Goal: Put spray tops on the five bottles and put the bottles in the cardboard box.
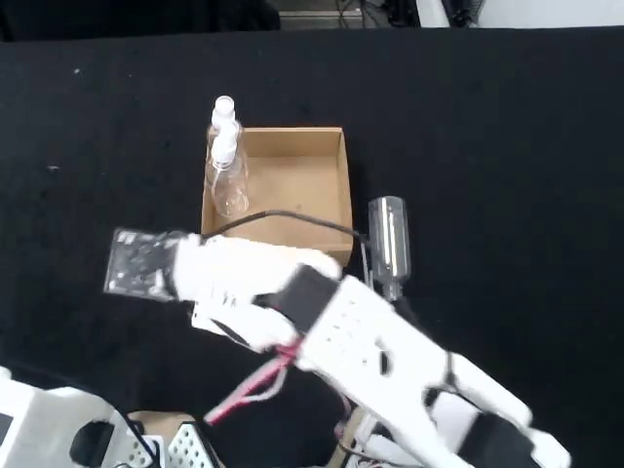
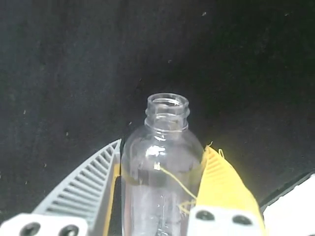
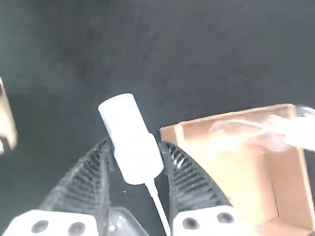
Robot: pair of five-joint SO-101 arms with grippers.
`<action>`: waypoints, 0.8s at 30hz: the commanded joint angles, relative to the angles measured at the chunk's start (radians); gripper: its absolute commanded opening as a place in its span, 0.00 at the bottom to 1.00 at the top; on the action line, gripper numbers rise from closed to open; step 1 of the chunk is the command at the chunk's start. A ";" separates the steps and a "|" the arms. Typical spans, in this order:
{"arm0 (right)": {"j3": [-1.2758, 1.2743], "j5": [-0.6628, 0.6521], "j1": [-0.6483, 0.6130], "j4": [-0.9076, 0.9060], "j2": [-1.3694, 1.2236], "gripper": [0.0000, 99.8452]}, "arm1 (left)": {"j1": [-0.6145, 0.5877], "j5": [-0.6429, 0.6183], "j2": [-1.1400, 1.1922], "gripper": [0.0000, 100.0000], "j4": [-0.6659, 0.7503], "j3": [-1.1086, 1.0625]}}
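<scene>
Bottles [image 1: 229, 180], seemingly two, boxed; left hand [image 2: 163, 146] grips bottle [image 2: 165, 169], right hand [image 3: 135, 144] grips spray top [image 3: 129, 132].

Clear glossy plastic, matt cardboard, dull black cloth.
The open bottle [image 2: 162, 167] is transparent plastic, smooth and shiny with bright glints. The left gripper [image 2: 162, 147] clasping it has ribbed matt plastic fingers [image 2: 93, 177], one grey and one yellow. The spray top [image 3: 130, 140] is smooth white plastic with a soft sheen, clasped by the right gripper [image 3: 134, 145] with ribbed black fingers [image 3: 189, 182]. The cardboard box [image 1: 292, 171] looks matt, brown and papery. The table cover [image 1: 487, 127] is matt black cloth flecked with lint.
</scene>
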State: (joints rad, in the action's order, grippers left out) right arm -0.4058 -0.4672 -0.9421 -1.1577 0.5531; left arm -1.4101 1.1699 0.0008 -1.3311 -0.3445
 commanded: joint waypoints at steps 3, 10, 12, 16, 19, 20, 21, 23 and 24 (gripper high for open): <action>0.197 0.163 0.092 -0.069 0.176 0.01 | 0.085 -0.054 -0.204 0.03 0.000 0.002; 0.375 0.377 0.196 -0.068 0.211 0.01 | 0.255 -0.275 -0.494 0.03 0.086 -0.189; 0.429 0.411 0.219 -0.068 0.214 0.01 | 0.334 -0.374 -0.580 0.03 0.103 -0.220; 0.547 0.470 0.278 -0.068 0.216 0.01 | 0.490 -0.574 -0.741 0.03 0.106 -0.265; 0.627 0.508 0.305 -0.068 0.216 0.01 | 0.608 -0.712 -0.830 0.03 0.107 -0.300; 0.653 0.514 0.311 -0.068 0.216 0.01 | 0.645 -0.756 -0.856 0.03 0.107 -0.308; 0.676 0.514 0.318 -0.066 0.214 0.01 | 0.680 -0.801 -0.878 0.03 0.109 -0.312; 0.705 0.512 0.328 -0.043 0.214 0.01 | 0.748 -0.887 -0.918 0.03 0.109 -0.312; 0.710 0.512 0.334 -0.026 0.214 0.01 | 0.780 -0.925 -0.936 0.03 0.109 -0.311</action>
State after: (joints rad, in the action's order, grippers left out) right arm 0.2355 0.0361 -0.6368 -1.2221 0.7403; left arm -0.7595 0.4043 -0.8370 -1.2405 -0.6697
